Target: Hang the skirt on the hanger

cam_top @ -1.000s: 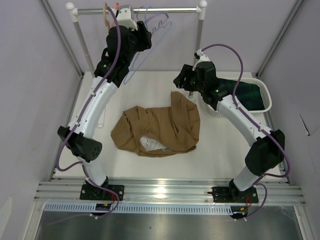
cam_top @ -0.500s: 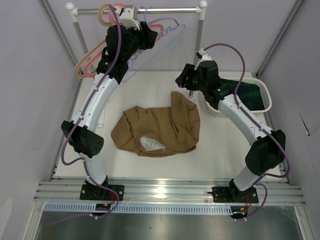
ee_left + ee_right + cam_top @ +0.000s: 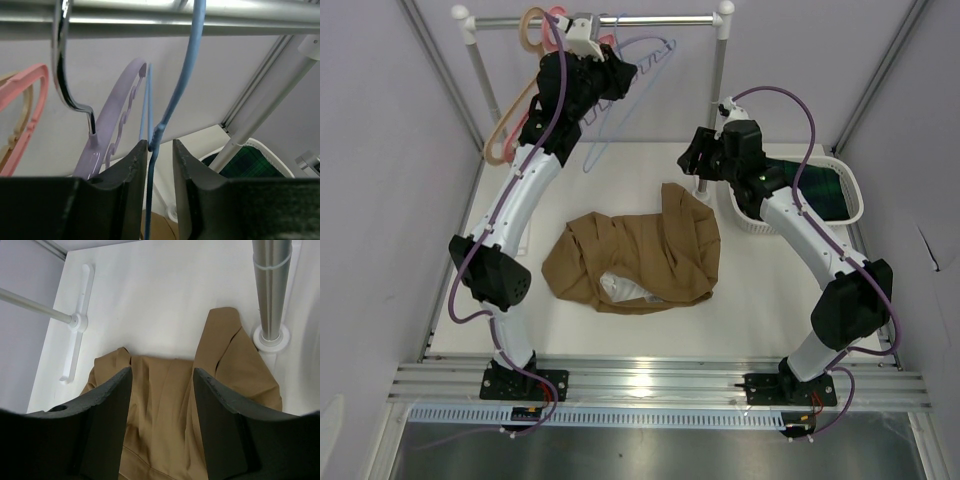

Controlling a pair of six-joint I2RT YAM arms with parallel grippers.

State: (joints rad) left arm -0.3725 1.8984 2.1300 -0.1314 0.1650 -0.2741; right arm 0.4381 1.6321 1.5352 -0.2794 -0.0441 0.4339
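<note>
Swinging back toward the left post, the pink and tan hangers (image 3: 498, 150) are settling closer to the rail (image 3: 650, 19) than half a second ago. The right end effector (image 3: 695, 160) is sitting a little nearer the right post. The skirt (image 3: 640, 250) is lying just as it was, crumpled mid-desk (image 3: 630, 170).

The left end effector (image 3: 160, 145) is reaching up under the rail with its jaws narrow. They are bracketing the hanger (image 3: 196, 50) at its neck. The stem is touching the left finger (image 3: 132, 185), but a gap is showing on the other side, so it is looking bracketed rather than pinched. The hook is looping over the rail.

Taking the hanger off well probably means closing fully on the neck first. Then lift straight up until the hook is clearing the rail, and only then draw away. The scalloped hanger (image 3: 117, 115) is hanging just beside it and could be dragged along by a sideways pull.

The right end effector is hovering partly open above the skirt's far right corner, near the post, holding nothing.

Several things are hard to read. In the wrist view the hanger's arms are running out of sight below the fingers. In the top view the left arm is covering the grip point. Whether the two lavender hangers are overlapping or merely adjacent is unclear. The skirt is folded on itself with pale lining peeking out near its front edge, so its waistband is not identifiable. The basket (image 3: 860, 205) with plaid cloth (image 3: 820, 190) is partly behind the right arm.
</note>
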